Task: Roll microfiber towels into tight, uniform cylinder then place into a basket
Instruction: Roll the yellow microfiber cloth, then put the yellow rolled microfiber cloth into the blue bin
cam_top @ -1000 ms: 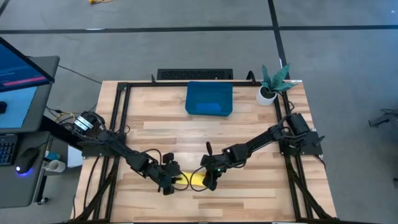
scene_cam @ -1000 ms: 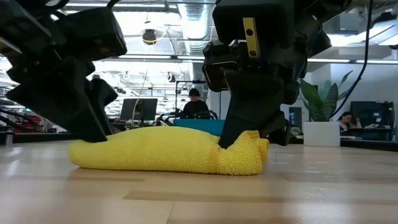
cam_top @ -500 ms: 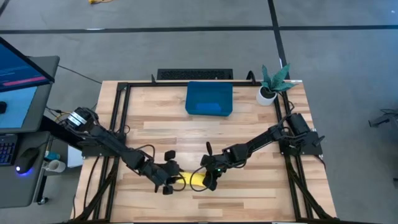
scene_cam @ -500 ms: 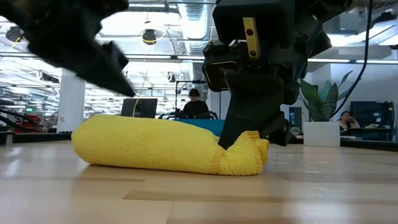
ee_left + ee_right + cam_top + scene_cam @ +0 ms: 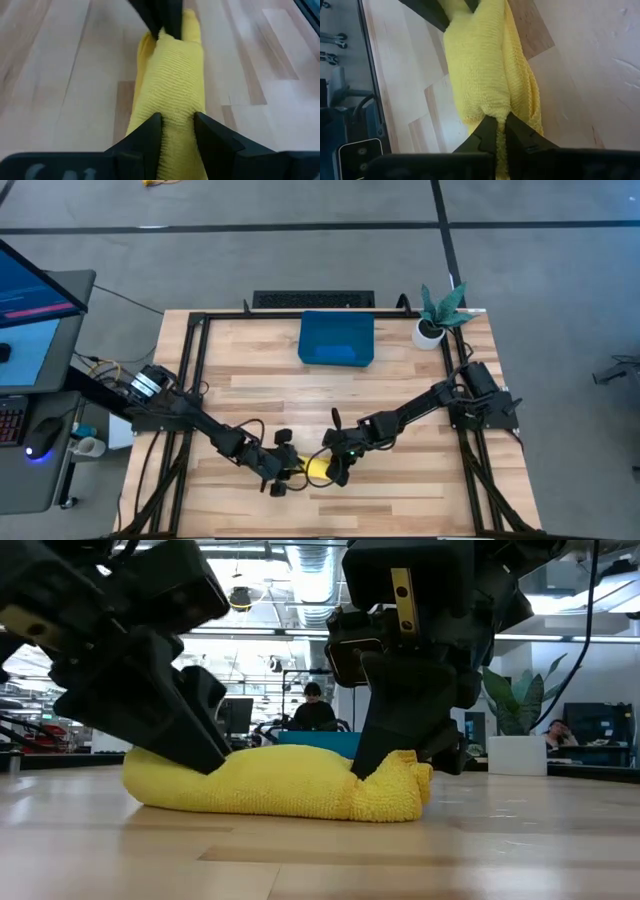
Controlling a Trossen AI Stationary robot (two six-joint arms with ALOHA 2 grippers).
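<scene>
low view: both hands (image 5: 185, 745) (image 5: 385, 765) apparently pinch the rolled yellow towel's (image 5: 280, 790) ends.

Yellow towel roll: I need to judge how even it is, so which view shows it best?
The low view: the yellow towel roll lies side-on, full length. The high view mostly hides it under grippers; each wrist view shows one end.

From the high view I see only a small yellow patch of the rolled towel (image 5: 316, 468); the left hand (image 5: 283, 472) and right hand (image 5: 337, 471) cover its two ends. In the low view the arm bodies run off the top edge, and the basket (image 5: 318, 743) shows only as a blue strip behind the towel. I cannot locate the blue towel in any view.
</scene>
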